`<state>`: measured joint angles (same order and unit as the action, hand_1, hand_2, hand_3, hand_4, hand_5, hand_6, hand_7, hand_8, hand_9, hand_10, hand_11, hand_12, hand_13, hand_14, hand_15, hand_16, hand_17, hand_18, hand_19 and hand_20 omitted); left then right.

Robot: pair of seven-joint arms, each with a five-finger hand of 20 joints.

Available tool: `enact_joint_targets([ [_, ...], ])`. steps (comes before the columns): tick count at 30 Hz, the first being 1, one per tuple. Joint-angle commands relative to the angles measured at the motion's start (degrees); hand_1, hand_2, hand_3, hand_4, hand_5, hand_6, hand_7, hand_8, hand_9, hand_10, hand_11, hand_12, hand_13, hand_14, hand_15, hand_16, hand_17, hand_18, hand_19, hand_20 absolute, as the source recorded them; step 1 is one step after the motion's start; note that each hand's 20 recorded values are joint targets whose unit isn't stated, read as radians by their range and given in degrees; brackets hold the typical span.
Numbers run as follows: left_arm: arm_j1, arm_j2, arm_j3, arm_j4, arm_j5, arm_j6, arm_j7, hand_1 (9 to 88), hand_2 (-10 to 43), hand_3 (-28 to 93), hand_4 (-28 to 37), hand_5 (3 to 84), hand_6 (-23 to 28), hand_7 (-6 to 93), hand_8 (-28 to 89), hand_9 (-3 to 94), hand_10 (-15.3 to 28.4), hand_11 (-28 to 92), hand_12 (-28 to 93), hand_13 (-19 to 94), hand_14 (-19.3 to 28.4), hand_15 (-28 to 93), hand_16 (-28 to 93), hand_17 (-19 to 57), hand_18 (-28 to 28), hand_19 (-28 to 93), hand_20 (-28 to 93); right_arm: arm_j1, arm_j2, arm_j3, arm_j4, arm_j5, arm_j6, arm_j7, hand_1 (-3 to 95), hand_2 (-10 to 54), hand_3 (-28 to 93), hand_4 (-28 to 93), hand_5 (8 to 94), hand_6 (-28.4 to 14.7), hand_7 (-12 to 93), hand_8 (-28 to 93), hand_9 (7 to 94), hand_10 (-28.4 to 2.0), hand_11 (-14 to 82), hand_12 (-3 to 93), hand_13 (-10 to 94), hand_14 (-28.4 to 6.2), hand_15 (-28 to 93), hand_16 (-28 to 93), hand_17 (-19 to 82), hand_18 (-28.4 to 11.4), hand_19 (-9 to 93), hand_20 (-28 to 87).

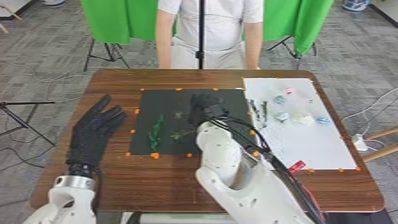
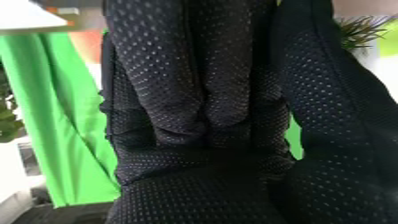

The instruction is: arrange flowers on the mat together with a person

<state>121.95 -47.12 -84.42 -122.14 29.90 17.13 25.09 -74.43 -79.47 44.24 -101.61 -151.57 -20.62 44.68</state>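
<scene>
The right robot hand [image 1: 210, 106] is over the black mat [image 1: 178, 96]; whether it grips anything I cannot tell. The left robot hand [image 1: 92, 131], extended with straight fingers, is left of the mat above the tabletop [image 1: 169, 190]. Flowers [image 1: 304, 119] lie on the white sheet [image 1: 311, 147] at right, a green sprig [image 1: 155, 132] on the black mat's left.

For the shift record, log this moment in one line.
right hand: over dark mat | left hand: open, left of mat | green sprig: on mat's left part | flowers: on white sheet
</scene>
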Motion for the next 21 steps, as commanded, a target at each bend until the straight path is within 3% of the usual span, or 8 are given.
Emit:
enact_joint_targets([
  [1, -1.46, -1.43, 0.91, 0.39, 1.34, -1.36, -1.55, 26.3, 10.6, 74, -19.4, 32.7, 8.3, 11.1, -9, 30.7, 19.9, 22, 10, 23, 22.9, 34, -5, -9.3, 19.6, 47, 9, 0.07, -0.89, -0.94, 2.38, -1.70, -1.73, 1.72, 51.2, -9.5, 61, -28, 93.7, 1.8, 20, -2, 93.7, -12.2, 35.7, 13.4, 90, -9.2, 47, 18, 35, -21.5, 93, -12],
  [4, -2.22, -1.37, 1.60, 0.46, 1.40, -1.10, -1.32, 26.3, 10.6, 74, -19.3, 32.8, 8.3, 11.1, -9, 30.7, 19.9, 22, 10, 24, 23.0, 34, -5, -9.2, 19.6, 47, 9, 0.44, -1.68, -1.59, 2.93, -2.10, -2.68, 1.17, 49.4, -9.5, 63, -28, 93.7, 1.7, 21, -3, 93.7, -12.3, 36.4, 13.2, 90, -9.5, 47, 18, 35, -21.7, 93, -12],
  [7, -3.17, -0.54, 2.53, 0.59, 1.13, -0.81, -0.67, 26.3, 10.6, 74, -19.1, 32.7, 8.2, 11.3, -9, 30.7, 19.8, 22, 10, 24, 23.0, 34, -5, -9.3, 19.6, 47, 9, 1.23, -2.52, -2.29, 3.69, -2.78, -3.92, 1.54, 46.9, -9.5, 65, -28, 93.7, 2.0, 23, -5, 93.7, -12.5, 37.6, 12.7, 91, -9.7, 46, 18, 35, -22.0, 93, -12],
  [9, -4.58, -1.03, 2.60, 1.12, 2.02, -1.91, -1.99, 26.3, 10.6, 74, -18.9, 32.8, 8.2, 11.2, -9, 30.7, 19.8, 22, 10, 23, 23.0, 34, -5, -9.2, 19.6, 47, 9, 2.11, -2.94, -2.78, 4.26, -1.25, -4.01, 3.74, 44.3, -7.4, 68, -28, 93.7, 2.5, 24, -10, 93.7, -12.6, 38.6, 12.1, 91, -10.3, 47, 18, 36, -22.2, 93, -11],
  [10, -4.28, 0.04, 3.37, 0.77, 0.94, -0.72, -0.50, 26.4, 10.6, 74, -18.9, 32.8, 8.2, 11.2, -9, 30.7, 19.8, 22, 10, 23, 23.0, 34, -5, -9.2, 19.6, 47, 9, 2.20, -3.55, -2.63, 4.66, -1.59, -4.78, 3.08, 43.4, -6.6, 68, -28, 93.7, 2.6, 25, -14, 93.7, -12.7, 38.9, 11.9, 92, -10.4, 47, 18, 36, -22.3, 93, -11],
  [11, -4.82, -0.25, 3.45, 0.94, 1.29, -1.03, -1.18, 26.4, 10.6, 74, -18.8, 32.8, 8.2, 11.2, -9, 30.7, 19.8, 22, 10, 23, 23.0, 34, -5, -9.2, 19.6, 47, 9, 2.55, -3.46, -2.97, 4.81, -1.15, -4.59, 3.45, 42.7, -4.3, 68, -28, 93.7, 2.5, 27, -17, 93.7, -13.0, 39.5, 11.8, 92, -10.8, 47, 18, 36, -22.6, 93, -11],
  [13, -5.30, -0.04, 3.82, 1.09, 1.27, -1.18, -1.15, 26.5, 10.6, 74, -18.8, 32.8, 8.2, 11.3, -9, 30.7, 19.9, 22, 10, 23, 23.0, 34, -5, -9.2, 19.6, 47, 9, 2.97, -3.80, -3.38, 5.03, -0.39, -4.97, 4.15, 41.8, -2.0, 68, -28, 93.7, 2.2, 28, -18, 93.7, -13.2, 40.0, 11.6, 92, -11.0, 47, 18, 36, -22.9, 93, -10],
  [21, -4.53, -0.54, 3.32, 0.82, 1.36, -0.93, -1.14, 26.6, 10.5, 74, -18.6, 32.8, 8.1, 11.3, -9, 30.6, 19.7, 22, 10, 23, 23.0, 34, -5, -9.3, 19.6, 47, 9, 1.47, -4.22, -2.82, 5.17, -1.13, -8.11, 3.07, 39.8, -0.6, 67, -28, 93.7, 1.8, 25, -19, 93.7, -13.4, 38.2, 11.8, 92, -11.1, 46, 18, 36, -23.2, 93, -11],
])
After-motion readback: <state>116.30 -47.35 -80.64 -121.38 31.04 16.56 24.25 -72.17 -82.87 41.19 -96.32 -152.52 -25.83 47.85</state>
